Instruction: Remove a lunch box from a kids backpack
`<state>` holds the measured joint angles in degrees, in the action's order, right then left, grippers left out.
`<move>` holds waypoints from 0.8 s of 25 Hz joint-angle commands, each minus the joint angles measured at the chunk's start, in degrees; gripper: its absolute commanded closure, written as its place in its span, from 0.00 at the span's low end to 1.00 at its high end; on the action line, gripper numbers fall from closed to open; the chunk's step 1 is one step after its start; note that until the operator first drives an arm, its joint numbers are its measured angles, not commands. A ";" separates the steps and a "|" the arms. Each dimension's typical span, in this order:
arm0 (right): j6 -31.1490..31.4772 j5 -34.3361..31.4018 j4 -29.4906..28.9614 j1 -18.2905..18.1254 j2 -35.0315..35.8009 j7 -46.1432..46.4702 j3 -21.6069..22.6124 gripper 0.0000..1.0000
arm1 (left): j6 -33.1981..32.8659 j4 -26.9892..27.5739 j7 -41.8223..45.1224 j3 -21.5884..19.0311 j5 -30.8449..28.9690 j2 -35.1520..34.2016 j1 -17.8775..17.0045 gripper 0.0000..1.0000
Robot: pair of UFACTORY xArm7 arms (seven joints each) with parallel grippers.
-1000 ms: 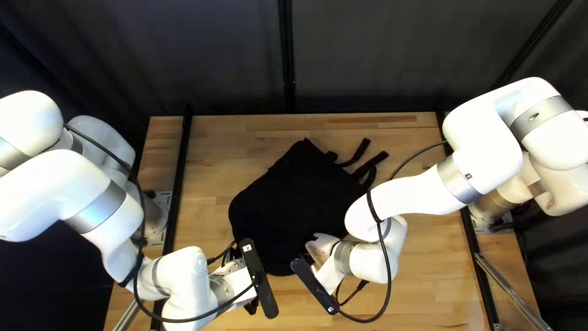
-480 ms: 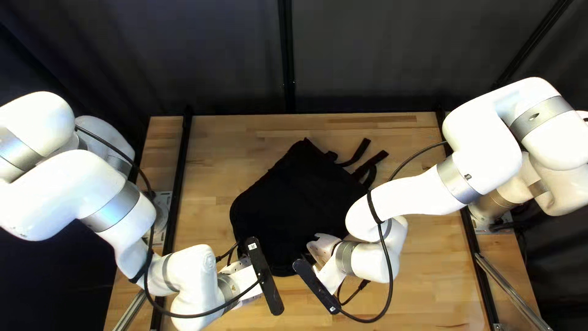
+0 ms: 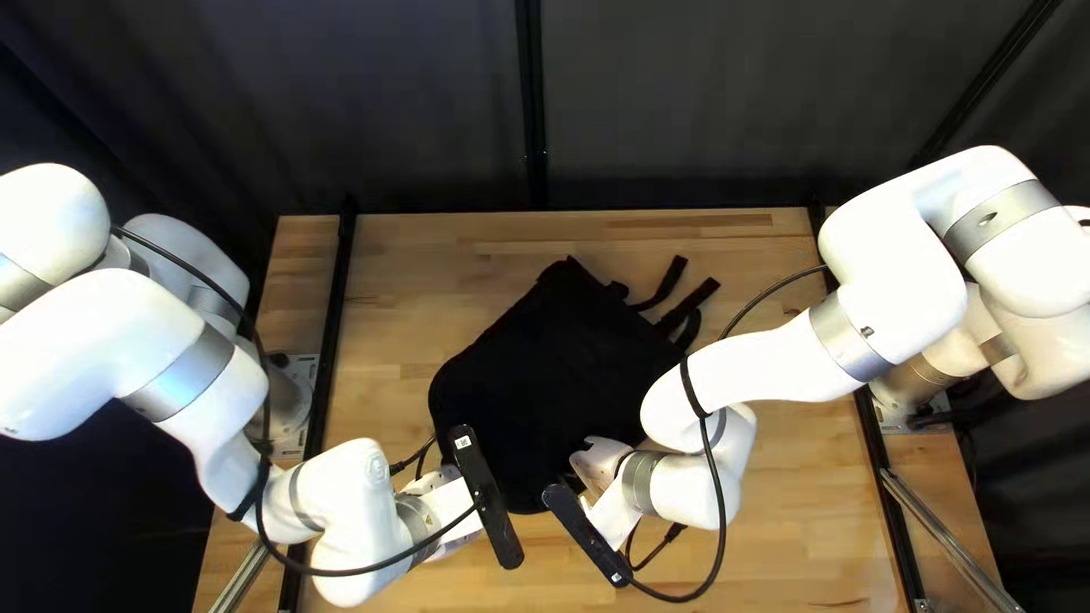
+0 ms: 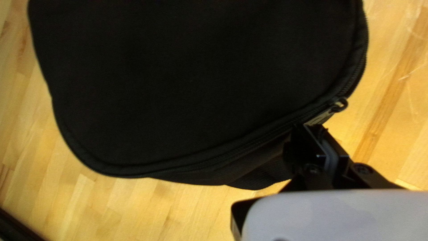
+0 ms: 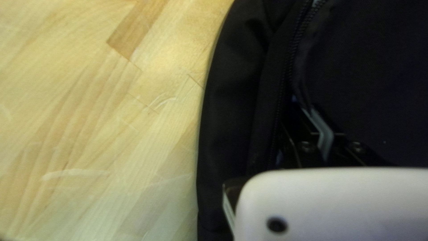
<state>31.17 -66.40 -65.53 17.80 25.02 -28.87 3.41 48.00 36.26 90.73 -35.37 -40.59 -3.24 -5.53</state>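
Note:
The black backpack (image 3: pixel 545 363) lies flat on the table, its straps toward the far right. At its near left edge is my left gripper (image 3: pixel 486 496), mostly hidden under its mount in the top left view; my right gripper (image 3: pixel 585 534) is at the near right edge. In the left wrist view, a zipper slider (image 4: pixel 340 105) sits at the backpack's rim, its tab (image 4: pixel 322 117) pinched by my left gripper (image 4: pixel 308 128). The right wrist view has my right gripper (image 5: pixel 307 111) shut on the fabric beside the zipper teeth (image 5: pixel 290 67). No lunch box shows.
Bare wooden tabletop (image 3: pixel 795 500) surrounds the backpack. Black cables (image 3: pixel 718 488) loop down from both arms. The two gripper mounts stand close together at the backpack's near side. A dark curtain (image 3: pixel 681 102) hangs behind the table.
My left gripper has shifted a little toward the far side, after its arm swung right and back. The backpack's left edge has moved slightly right. My right arm has hardly moved.

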 commanded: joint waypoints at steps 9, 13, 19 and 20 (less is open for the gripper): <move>0.10 1.84 0.03 -0.31 0.07 0.46 0.56 1.00 | 0.93 -2.41 -2.77 0.67 4.95 -3.64 -0.39 1.00; 0.00 1.90 0.12 -0.29 0.02 0.40 0.64 1.00 | 1.09 -3.28 -3.42 0.97 6.25 -4.72 -0.48 1.00; -0.15 1.88 0.27 -0.20 -0.10 0.49 0.78 1.00 | 2.31 -3.96 -5.66 1.57 8.89 -7.34 -1.04 1.00; -0.17 1.87 0.28 -0.19 -0.11 0.50 0.81 1.00 | 2.53 -3.93 -5.86 1.59 9.10 -7.54 -1.10 1.00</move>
<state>31.01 -64.53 -65.28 17.55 24.94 -28.37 4.15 49.90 32.38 85.64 -33.94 -32.35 -9.95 -6.36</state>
